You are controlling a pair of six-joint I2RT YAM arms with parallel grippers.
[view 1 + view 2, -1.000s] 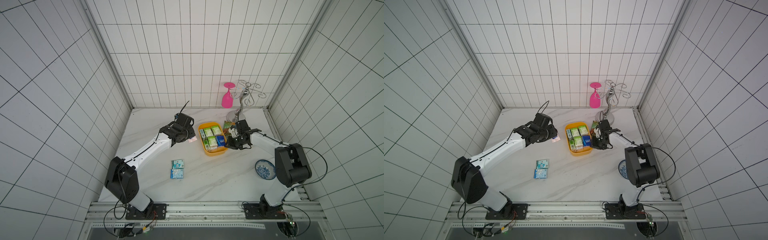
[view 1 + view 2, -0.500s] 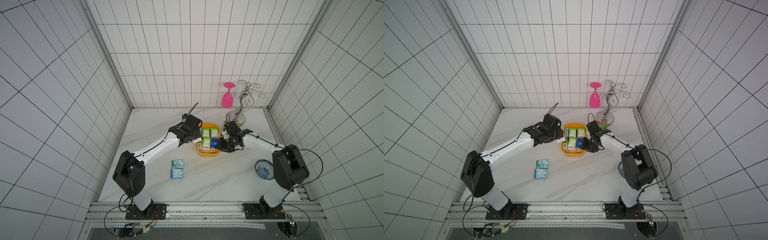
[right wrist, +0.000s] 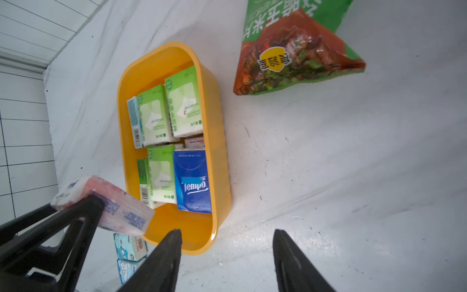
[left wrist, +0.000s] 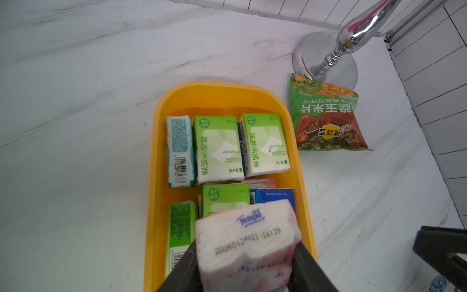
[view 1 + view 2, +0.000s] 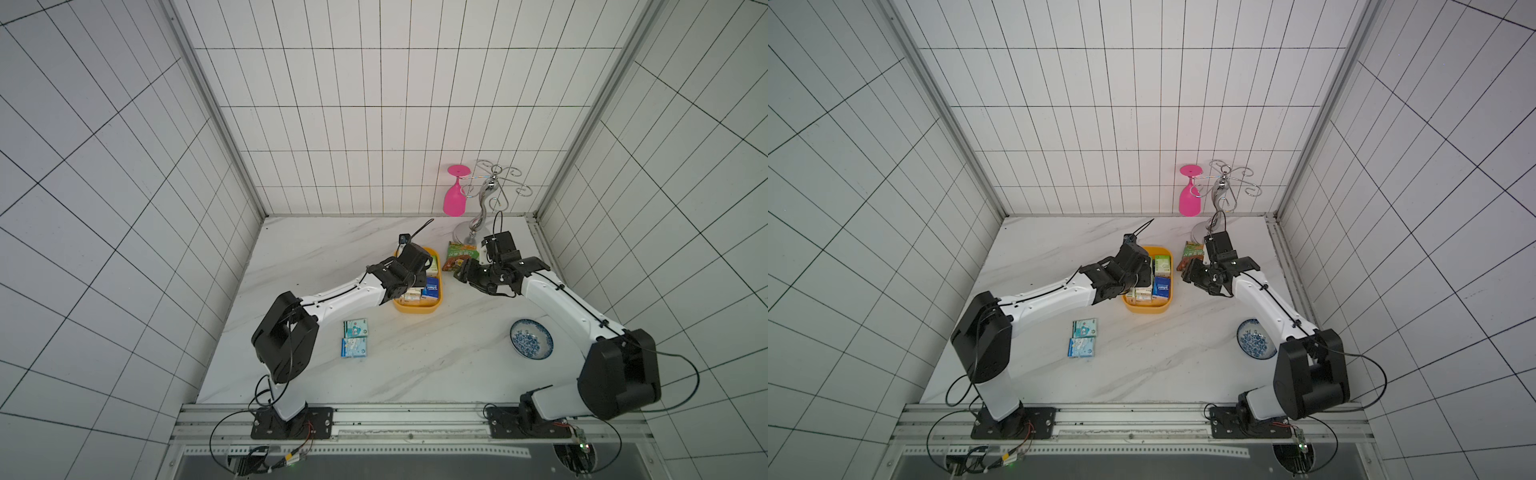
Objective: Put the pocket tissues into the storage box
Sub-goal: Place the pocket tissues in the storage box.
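Note:
The yellow-orange storage box [image 5: 417, 310] [image 5: 1145, 310] holds several pocket tissues, green ones and a dark blue one [image 3: 192, 180]. My left gripper [image 4: 244, 250] is shut on a pink-white packet [image 4: 246, 235] and hovers over the box's near left part; the packet also shows in the right wrist view [image 3: 108, 202]. My right gripper [image 3: 227, 231] [image 5: 463, 275] stands open and empty just right of the box, above the bare table. Two light teal packets [image 5: 355, 328] [image 5: 354, 347] lie on the table near the box's front left.
A green-and-orange snack bag [image 5: 459, 255] [image 4: 326, 118] lies right of the box's far end. Behind it stands a chrome glass rack [image 5: 482, 199] with a pink glass [image 5: 454, 201] hanging. A blue-and-white bowl [image 5: 532, 338] sits front right.
My right gripper opened and rose just right of the box. My left arm carried the pink-white packet rightward over the box.

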